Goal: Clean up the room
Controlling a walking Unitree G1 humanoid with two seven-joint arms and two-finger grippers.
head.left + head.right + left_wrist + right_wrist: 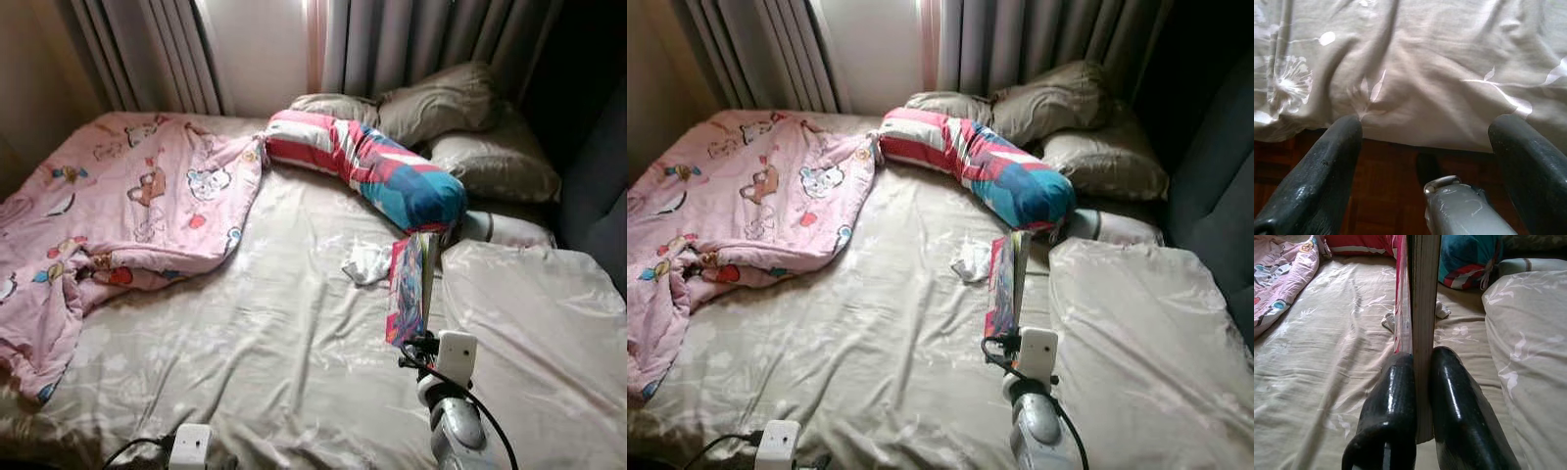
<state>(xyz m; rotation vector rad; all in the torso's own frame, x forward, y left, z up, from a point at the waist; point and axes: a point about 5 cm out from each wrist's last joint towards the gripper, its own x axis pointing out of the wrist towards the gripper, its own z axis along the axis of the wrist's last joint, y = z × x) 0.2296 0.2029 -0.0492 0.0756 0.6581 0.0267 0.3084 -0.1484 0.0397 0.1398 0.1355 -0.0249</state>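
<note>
From the head camera I'm looking down on a bed with a wrinkled beige satin sheet (255,343). A pink cartoon-print quilt (118,206) lies bunched over its left side. A long bolster pillow striped in red, white and teal (377,166) lies slantwise near the head of the bed, with two grey-beige pillows (441,108) behind it against the grey curtains (411,44). A small crumpled white cloth (367,262) sits on the sheet just left of the book. My right gripper (419,343) is held up over the right part of the bed, carrying a thin book with a pink and blue cover (407,289) upright on its edge, spine end toward the bolster. A puffed beige cushion (534,323) lies to its right. My left arm's white wrist box (191,446) sits low at the foot of the bed.

In the left wrist view, the left gripper (1435,142) has its two black fingers (1327,161) spread wide apart with nothing between them, above the sheet's edge and dark red-brown floor (1386,191).

In the right wrist view, the two black fingers (1393,401) are pressed against both faces of the book (1422,308), clamping it; the white cloth (1388,322) lies beyond, beside the book
</note>
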